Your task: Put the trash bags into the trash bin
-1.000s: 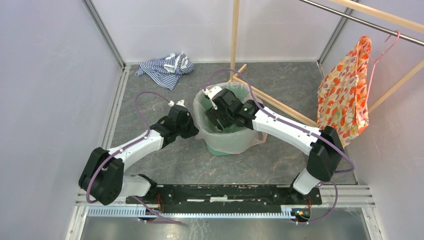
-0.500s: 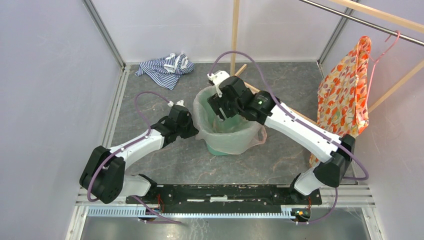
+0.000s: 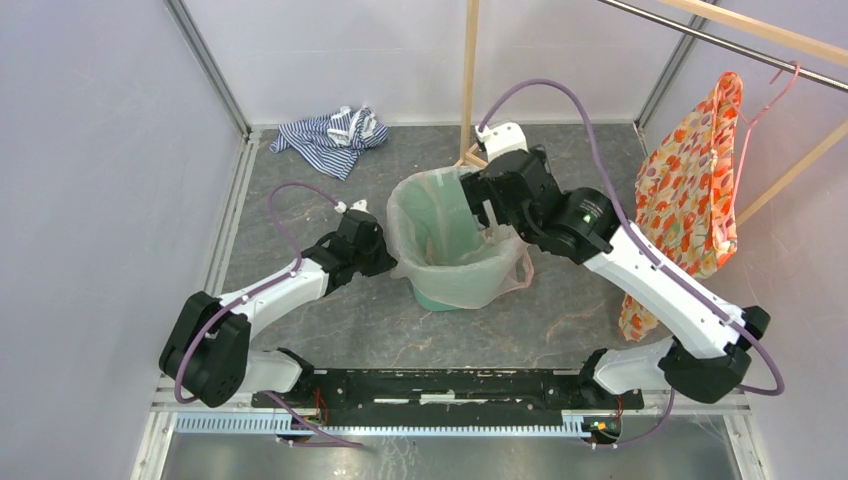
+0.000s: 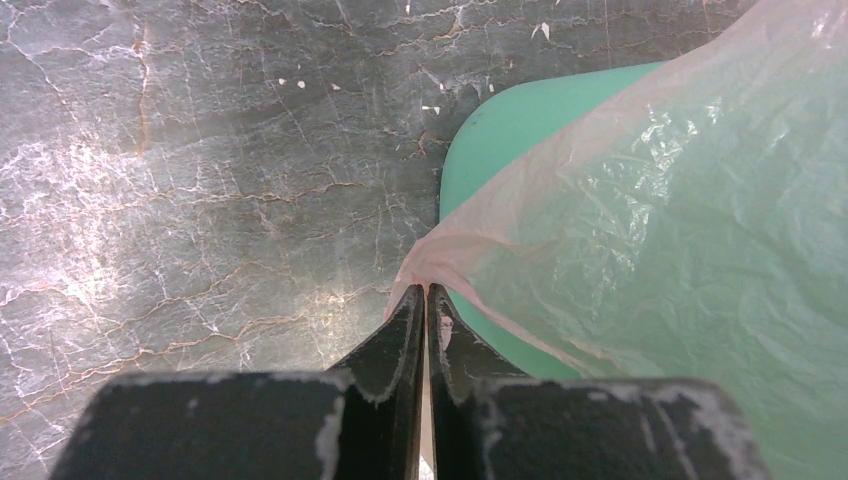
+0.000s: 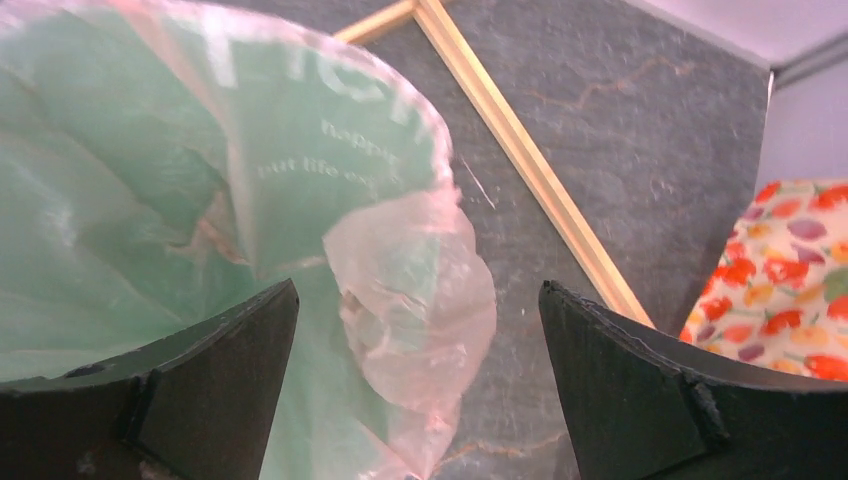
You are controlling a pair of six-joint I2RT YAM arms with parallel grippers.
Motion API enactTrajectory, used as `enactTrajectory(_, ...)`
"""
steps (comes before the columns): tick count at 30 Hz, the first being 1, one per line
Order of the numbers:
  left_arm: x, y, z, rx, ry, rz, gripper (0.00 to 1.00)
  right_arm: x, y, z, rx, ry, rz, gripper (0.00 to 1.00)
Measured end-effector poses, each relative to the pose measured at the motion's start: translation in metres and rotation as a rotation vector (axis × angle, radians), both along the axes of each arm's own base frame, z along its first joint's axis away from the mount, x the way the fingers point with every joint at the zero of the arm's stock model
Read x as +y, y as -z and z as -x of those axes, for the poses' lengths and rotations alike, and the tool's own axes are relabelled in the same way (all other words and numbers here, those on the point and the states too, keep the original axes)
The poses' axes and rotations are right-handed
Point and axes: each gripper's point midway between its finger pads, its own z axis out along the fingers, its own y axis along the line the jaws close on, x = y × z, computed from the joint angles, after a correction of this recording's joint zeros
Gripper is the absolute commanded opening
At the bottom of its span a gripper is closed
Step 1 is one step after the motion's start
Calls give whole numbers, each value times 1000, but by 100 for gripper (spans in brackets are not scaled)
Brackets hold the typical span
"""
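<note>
We see the pink bag [image 3: 440,225] opening upward inside the upright green bin [image 4: 500,130], its edge folded out over the rim. The bin stands on the grey surface [image 3: 360,325]. The left fingers [image 4: 405,335] are closed on a pinch of the bag's edge at the bin's left side. The right fingers [image 5: 230,350] are wide apart above the far right rim, gripping nothing; a loose flap of bag lies below them.
</note>
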Motion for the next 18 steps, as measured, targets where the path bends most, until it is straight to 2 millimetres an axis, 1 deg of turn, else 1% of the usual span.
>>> enactTrajectory(1, 0, 0, 0, 0, -1, 0, 9, -6, 4, 2, 3, 17, 5, 98)
enactTrajectory(3, 0, 0, 0, 0, -1, 0, 9, -15, 18, 8, 21, 42, 7, 98)
enactTrajectory(4, 0, 0, 0, 0, -1, 0, 9, -19, 29, 10, 36, 54, 7, 98)
enactTrajectory(8, 0, 0, 0, 0, -1, 0, 9, -24, 65, 14, 93, 83, 8, 97)
enactTrajectory(10, 0, 0, 0, -1, -1, 0, 9, -23, 80, 14, 115, 92, 2, 92)
enactTrajectory(13, 0, 0, 0, -1, -1, 1, 9, -22, 89, 11, 125, 109, -11, 82)
enactTrajectory(15, 0, 0, -1, -3, -1, 2, 10, -20, 91, 7, 120, 120, -27, 73)
enactTrajectory(18, -1, -1, -1, -6, -1, 3, 10, -16, 95, 2, 114, 128, -45, 52)
